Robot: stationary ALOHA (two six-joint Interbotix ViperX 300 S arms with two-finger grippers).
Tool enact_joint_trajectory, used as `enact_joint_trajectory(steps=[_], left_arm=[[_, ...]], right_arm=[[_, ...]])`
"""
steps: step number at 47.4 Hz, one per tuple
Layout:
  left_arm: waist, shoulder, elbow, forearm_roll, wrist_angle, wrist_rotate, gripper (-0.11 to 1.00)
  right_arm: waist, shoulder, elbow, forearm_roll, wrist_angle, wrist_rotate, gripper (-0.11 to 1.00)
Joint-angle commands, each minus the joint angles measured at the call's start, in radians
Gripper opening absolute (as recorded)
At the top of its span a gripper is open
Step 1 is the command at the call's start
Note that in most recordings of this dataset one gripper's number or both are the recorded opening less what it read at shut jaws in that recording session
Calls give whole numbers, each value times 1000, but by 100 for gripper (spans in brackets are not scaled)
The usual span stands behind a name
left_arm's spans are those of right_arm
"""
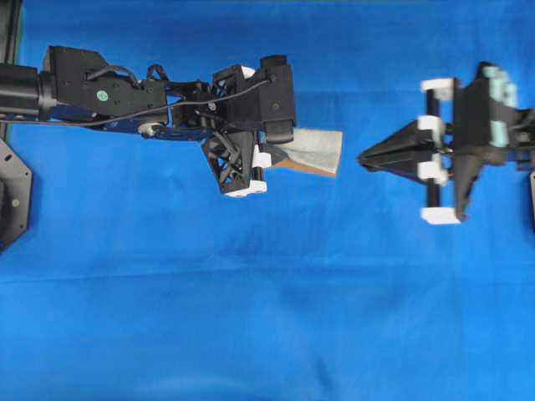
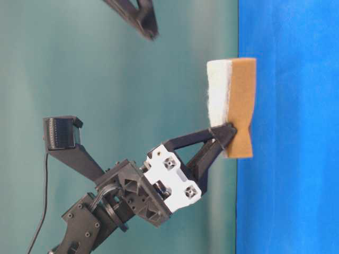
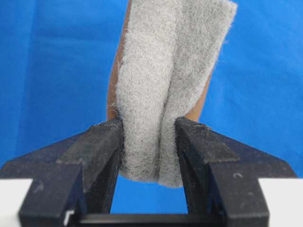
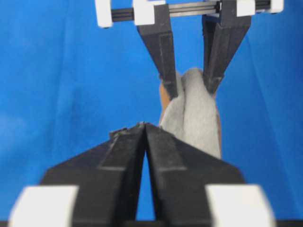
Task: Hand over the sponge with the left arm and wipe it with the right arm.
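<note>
The sponge hangs above the blue cloth with its grey-white scrub layer up and its orange-brown layer beneath. My left gripper is shut on its left end. In the left wrist view the fingers squeeze the grey layer into a fold. My right gripper, with teal patches on its body, points at the sponge's free end from the right, a short gap away. Its fingertips meet with nothing between them. The right wrist view shows the sponge just beyond them, pinched by the left gripper.
A blue cloth covers the whole table. A black fixture sits at the left edge. In the table-level view a teal wall stands behind the arms.
</note>
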Motion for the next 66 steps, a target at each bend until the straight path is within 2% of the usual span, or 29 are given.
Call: enact_joint_trajectory(steps=[1,6,10,16,30,47,51,54,57,63,66], left_arm=[[-2,-31,-8,0,2,0,32],[-5,-31,-8,0,3,0,32],[-8,-31,-8,0,6,0,32],[-12,-32,-6,0,8,0,32],[-15,-35,-5,0,8,3,32],[-21,-51,12,0,12,20,32],[-25,-54,14,0,6,23,32],[-23,-54,15,0,3,23,32],[-25,-55,17,0,3,26,32],[-29,-57,18,0,0,35,22],[-31,-57,20,0,-3,40,22]], right_arm=[[-2,57,-64,5,0,0,27],[-8,135,-124,5,41,-2,58],[-17,186,-172,5,83,0,72],[-46,258,-229,3,129,-2,73],[-64,385,-270,3,161,-2,73],[-72,399,-267,0,166,-3,73],[-71,399,-267,-6,166,-6,71],[-72,399,-268,-8,167,-8,64],[-71,399,-267,-9,167,-9,51],[-71,399,-268,-9,181,-9,21],[-71,399,-270,-9,186,-9,16]])
